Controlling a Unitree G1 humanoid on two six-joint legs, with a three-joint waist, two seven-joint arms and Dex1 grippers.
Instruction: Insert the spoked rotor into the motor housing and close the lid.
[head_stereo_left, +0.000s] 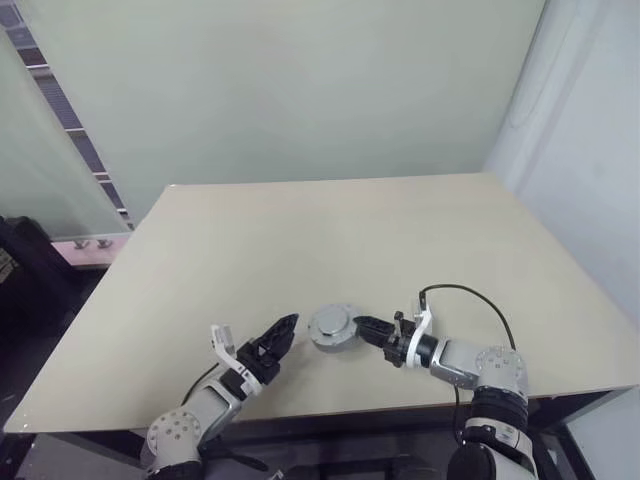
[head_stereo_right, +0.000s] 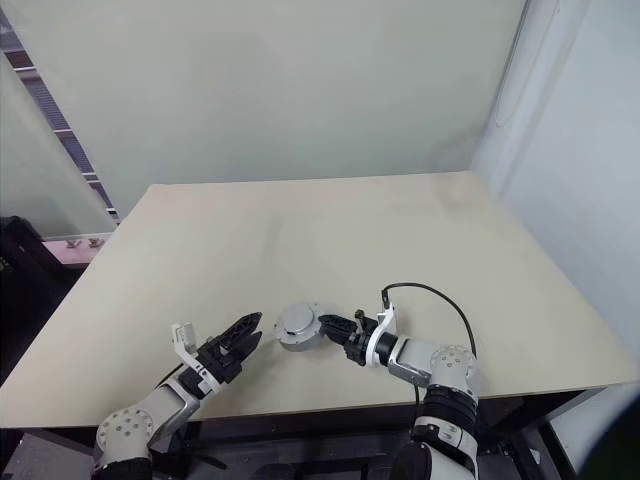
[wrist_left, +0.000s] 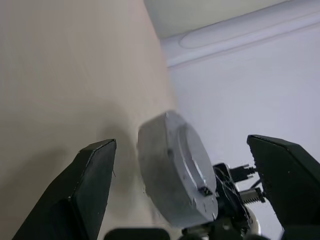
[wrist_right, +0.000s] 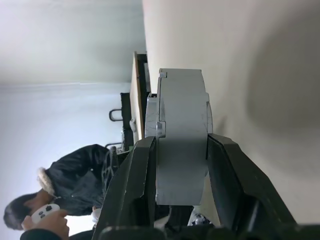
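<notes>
I am holding the motor housing (head_stereo_left: 332, 327) in my right gripper (head_stereo_left: 372, 330), near the front edge of the table (head_stereo_left: 330, 240). In the right wrist view my two fingers (wrist_right: 137, 190) are pressing on its opposite flat faces, so that gripper is clamped on the grey round body. My left gripper (head_stereo_left: 278, 338) is pointing at the housing from the other side, just beside it but apart from it, with its fingers (wrist_left: 90, 180) spread wide and nothing between them.

From what I am seeing, the lid is already sitting on the housing and the body looks closed up as one grey puck. The spoked rotor is hidden; I am judging that it is inside, though I cannot tell that for sure. So I am reading this as the closing step, near the end of the task.

Next I am expecting to bring the left fingers around the housing's rim and press or seat the lid squarely while the right keeps the body from twisting.

Farther back, the table stretches toward the wall, and a person (wrist_right: 75, 180) is sitting beyond the table's edge.
</notes>
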